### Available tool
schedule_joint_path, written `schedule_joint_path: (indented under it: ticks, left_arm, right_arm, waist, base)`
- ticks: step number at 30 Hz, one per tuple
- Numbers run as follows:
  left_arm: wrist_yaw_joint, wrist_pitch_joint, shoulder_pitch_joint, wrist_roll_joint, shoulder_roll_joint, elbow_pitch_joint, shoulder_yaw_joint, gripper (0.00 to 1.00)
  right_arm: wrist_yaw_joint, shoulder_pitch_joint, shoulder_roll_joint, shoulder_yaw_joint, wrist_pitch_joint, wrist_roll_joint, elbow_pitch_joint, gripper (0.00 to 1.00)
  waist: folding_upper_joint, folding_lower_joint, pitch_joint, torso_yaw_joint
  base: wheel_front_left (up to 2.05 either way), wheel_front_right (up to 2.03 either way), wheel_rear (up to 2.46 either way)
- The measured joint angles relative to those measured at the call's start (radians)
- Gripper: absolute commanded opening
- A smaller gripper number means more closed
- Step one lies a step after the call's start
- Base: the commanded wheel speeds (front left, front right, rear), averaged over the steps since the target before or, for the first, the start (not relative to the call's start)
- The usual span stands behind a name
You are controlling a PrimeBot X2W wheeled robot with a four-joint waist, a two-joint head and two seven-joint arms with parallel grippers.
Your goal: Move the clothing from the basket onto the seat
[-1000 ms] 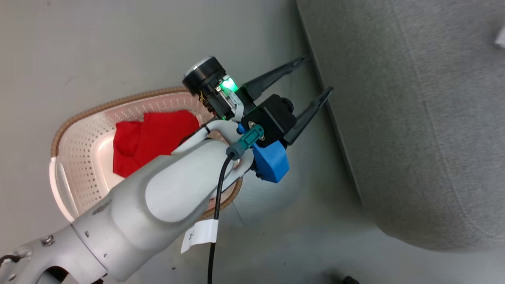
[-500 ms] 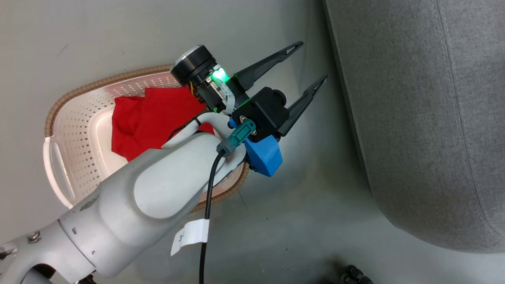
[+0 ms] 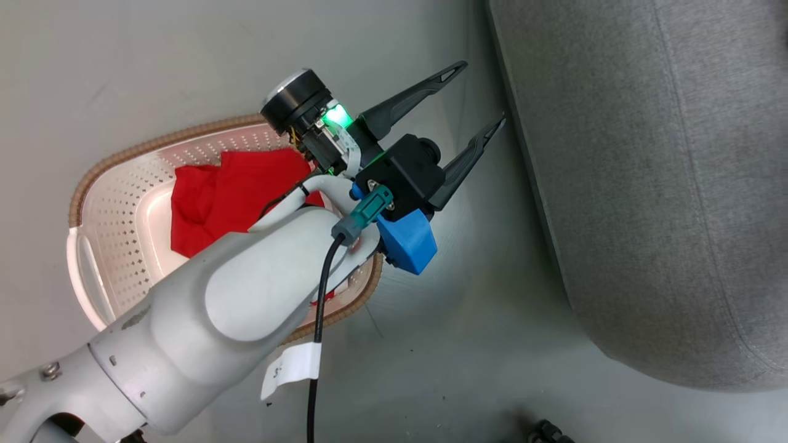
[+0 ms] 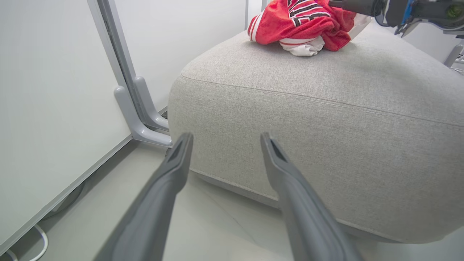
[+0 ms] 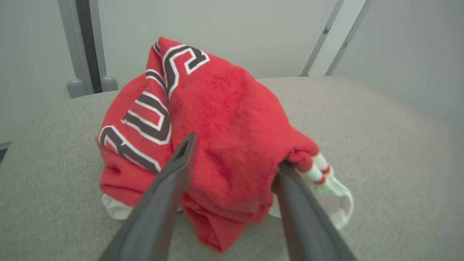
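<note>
– Grey woven seat [image 3: 646,184], far right, bigger than anything else here. What has landed on it?
– The red jersey [image 5: 224,145], heaped on the seat top, with dark letters and white striped trim showing. The right gripper [image 5: 235,152] stands over it, fingers spread wide either side of the heap and clamping nothing.
– And the cream basket [image 3: 123,246]?
– On the floor, left of the seat and apart from it. A plain red garment [image 3: 234,191] lies crumpled inside. The left gripper [image 3: 481,92] hangs above the gap between basket and seat, jaws wide and empty.
– How will that cloth handle?
– Light, soft and floppy by the look of it, so it should sag and trail from any pinch. A raised fold near the middle of the bundle looks the best place to bite. A deep bite would gather several layers and help keep a hem from snagging on the rim.
– What can't be made out?
– The pale left forearm [image 3: 246,295] covers the basket's near right part and some of the garment, so the garment's full extent and anything beneath it are hidden. The jersey's letters are folded and unreadable. Whether the right fingers brush the cloth cannot be told.
</note>
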Motion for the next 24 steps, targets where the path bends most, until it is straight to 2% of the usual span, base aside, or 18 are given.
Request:
schedule_joint_path:
  ticks: [8,16,24]
  left_arm:
    - [0.012,-0.05,0.05,-0.03,-0.027,0.037,0.012,1.0]
    - [0.04,-0.08,0.139,-0.071,-0.05,0.079,0.075,1.0]
    - [0.082,-0.082,0.27,-0.03,-0.053,0.016,0.266,1.0]
  right_arm:
    - [0.0,0.267,0.027,0.044,0.0,0.054,-0.137,1.0]
    - [0.0,0.396,0.048,0.111,0.0,0.055,-0.284,1.0]
    - [0.0,0.443,0.057,0.242,0.0,0.037,-0.406,1.0]
  waist:
    - [0.0,-0.0001,-0.09,-0.011]
    - [0.0,-0.0001,-0.226,-0.014]
    - [0.0001,-0.0002,-0.349,0.041]
  base:
    - [0.0,0.0,0.0]
    - [0.0,0.0,0.0]
    - [0.0,0.0,0.0]
